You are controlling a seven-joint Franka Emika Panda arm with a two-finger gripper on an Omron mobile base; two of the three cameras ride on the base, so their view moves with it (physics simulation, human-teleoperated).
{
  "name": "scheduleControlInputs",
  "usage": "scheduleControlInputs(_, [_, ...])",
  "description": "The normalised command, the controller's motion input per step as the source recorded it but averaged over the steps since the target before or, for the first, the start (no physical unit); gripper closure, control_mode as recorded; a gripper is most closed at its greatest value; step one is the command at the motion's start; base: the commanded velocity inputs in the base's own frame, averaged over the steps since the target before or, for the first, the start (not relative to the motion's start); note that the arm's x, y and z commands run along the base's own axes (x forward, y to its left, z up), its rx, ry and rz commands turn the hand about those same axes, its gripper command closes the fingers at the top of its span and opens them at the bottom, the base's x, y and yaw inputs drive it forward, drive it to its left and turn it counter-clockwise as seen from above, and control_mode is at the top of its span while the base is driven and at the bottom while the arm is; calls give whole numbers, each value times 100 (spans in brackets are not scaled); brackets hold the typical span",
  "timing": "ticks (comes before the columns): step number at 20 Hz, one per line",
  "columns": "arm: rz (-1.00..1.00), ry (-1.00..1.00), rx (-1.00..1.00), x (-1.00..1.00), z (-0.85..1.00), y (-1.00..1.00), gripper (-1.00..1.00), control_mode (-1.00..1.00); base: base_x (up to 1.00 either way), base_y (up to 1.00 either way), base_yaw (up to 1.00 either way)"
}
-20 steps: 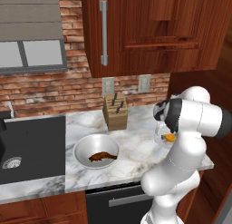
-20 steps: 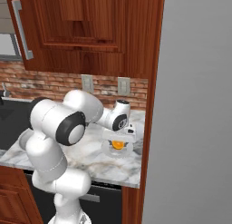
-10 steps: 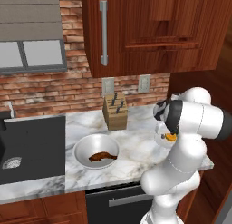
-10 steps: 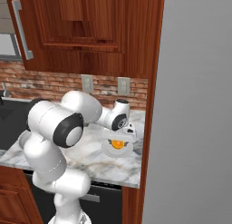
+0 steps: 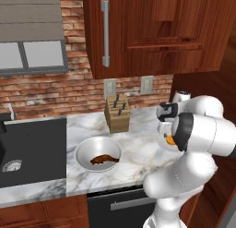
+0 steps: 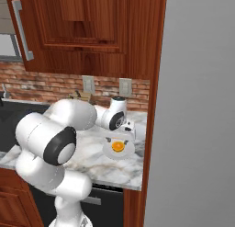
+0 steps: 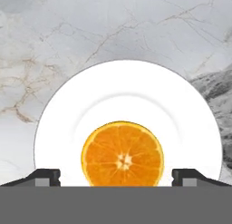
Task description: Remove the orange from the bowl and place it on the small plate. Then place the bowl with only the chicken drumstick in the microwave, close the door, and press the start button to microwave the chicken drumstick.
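The orange (image 7: 122, 155) lies cut face up on the small plate (image 7: 127, 87), which rests on the marble counter near its right end. My gripper (image 7: 117, 177) hangs just above it, open, with a fingertip on each side of the orange and clear of it. From the right base view the orange (image 6: 118, 146) sits on the plate (image 6: 109, 152) under the gripper (image 6: 120, 139). The bowl (image 5: 83, 148) stands on the counter to the left and holds the chicken drumstick (image 5: 103, 159). The microwave and its door are out of view.
A wooden knife block (image 5: 117, 114) stands behind the bowl by the brick wall. A black sink (image 5: 27, 148) lies at the left. Upper wooden cabinets (image 5: 152, 33) hang overhead. A tall grey panel (image 6: 197, 106) closes off the counter's right end.
The jaws have spread wider around the orange, which stays on the small plate. The arm has lifted the gripper off the orange.
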Motion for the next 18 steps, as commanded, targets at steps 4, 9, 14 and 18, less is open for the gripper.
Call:
scheduleControlInputs(4, [-2, -14, -3, -33, 78, 28, -100, -100, 0, 0, 0])
scheduleControlInputs(9, [0, -12, -4, -43, 74, 74, -100, -100, 0, 0, 0])
scheduleControlInputs(14, [0, 1, -1, -28, 10, 100, -100, -100, 0, 0, 0])
scheduleControlInputs(18, [0, 0, 0, -39, -1, 100, -100, -100, 0, 0, 0])
